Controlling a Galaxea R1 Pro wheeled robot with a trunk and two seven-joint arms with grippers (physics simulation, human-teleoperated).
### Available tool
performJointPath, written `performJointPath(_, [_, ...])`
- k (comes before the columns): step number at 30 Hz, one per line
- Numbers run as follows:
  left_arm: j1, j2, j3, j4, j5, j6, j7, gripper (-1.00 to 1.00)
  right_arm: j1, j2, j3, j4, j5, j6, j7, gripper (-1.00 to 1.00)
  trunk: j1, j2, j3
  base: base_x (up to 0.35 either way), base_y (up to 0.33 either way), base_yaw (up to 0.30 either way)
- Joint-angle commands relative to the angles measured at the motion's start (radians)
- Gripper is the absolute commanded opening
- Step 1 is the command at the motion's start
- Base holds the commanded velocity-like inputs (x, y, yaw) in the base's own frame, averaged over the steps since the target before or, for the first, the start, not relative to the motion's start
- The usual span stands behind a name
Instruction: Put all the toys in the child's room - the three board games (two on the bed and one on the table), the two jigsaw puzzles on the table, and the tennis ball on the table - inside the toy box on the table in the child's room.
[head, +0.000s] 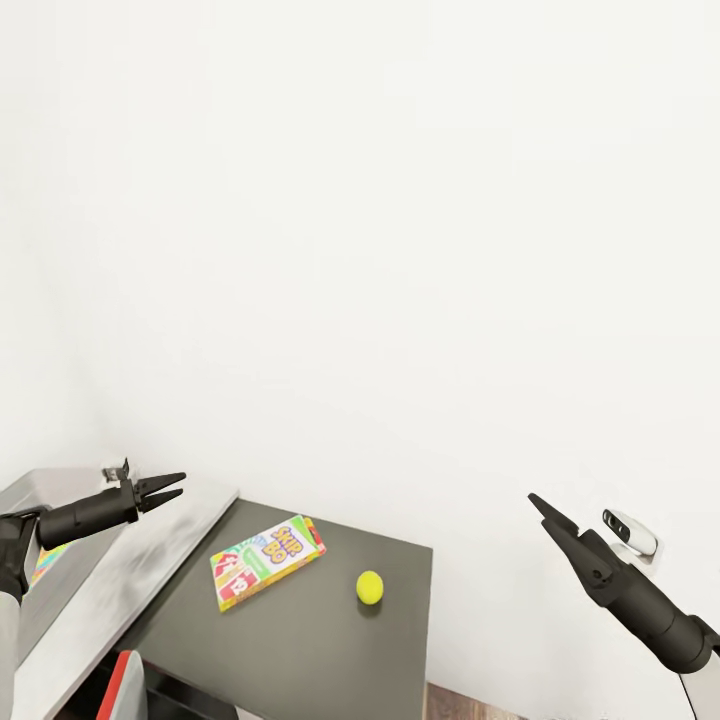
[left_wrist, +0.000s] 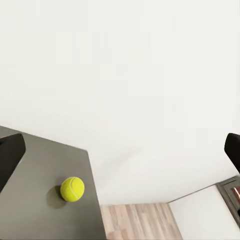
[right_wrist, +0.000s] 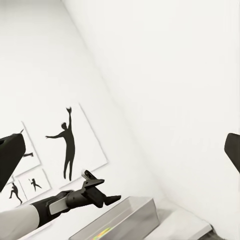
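The Skip-Bo board game (head: 267, 561), a thin flat straight-edged box printed in green, yellow, red and blue, lies flat on the dark-grey top of the side unit (head: 300, 640), ahead of and below the left gripper (head: 172, 487) and well apart from it. The tennis ball (head: 370, 587), a small fuzzy yellow-green sphere, sits on the same matte dark surface just beyond the game, between the two grippers and lower than both; the left wrist view shows the ball (left_wrist: 72, 189) near the unit's edge, with light wood-plank floor (left_wrist: 135, 220) past it.

The left arm reaches in nearly level, its dark slender fingers pointing toward the right arm and set wide apart, clamped on nothing. Directly beneath it runs the pale, faintly mottled table (head: 120, 590) top. Behind the gripper, back near its forearm, is the light-grey toy box (head: 40, 495), with a strip of bright colours showing inside; what that strip belongs to cannot be told. In the right wrist view the left gripper (right_wrist: 111, 199) hangs above the toy box (right_wrist: 127, 217), whose smooth wall slopes outward.

The right arm rises at a slant from the lower right, its gripper (head: 540, 506) pointing up and toward the left arm; the tapered black fingers are wide open, holding nothing. Just behind that gripper a small white and dark fitting (head: 628, 530) is on the plain white wall (head: 400, 250). Framed black silhouette pictures (right_wrist: 67, 145) hang on the wall past the left arm.
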Motion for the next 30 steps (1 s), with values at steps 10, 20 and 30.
performJointPath(10, [-0.001,-0.001,0.004,-0.001,-0.01,0.011,-0.008,1.0,-0.001,0.0,0.0,0.001,-0.004,0.01,0.002,1.0,0.0,-0.001,0.015,-0.004,0.002,-0.174])
performJointPath(20, [-0.001,-0.001,0.004,-0.001,-0.01,0.011,-0.008,1.0,-0.001,0.0,0.0,0.001,-0.004,0.01,0.002,1.0,0.0,-0.001,0.029,-0.073,-0.015,-0.17])
performJointPath(30, [-0.001,-0.002,0.004,-0.001,-0.01,0.011,-0.008,1.0,-0.001,0.001,-0.005,0.0,-0.003,0.006,-0.001,1.0,0.0,-0.001,0.033,-0.065,-0.083,-0.045])
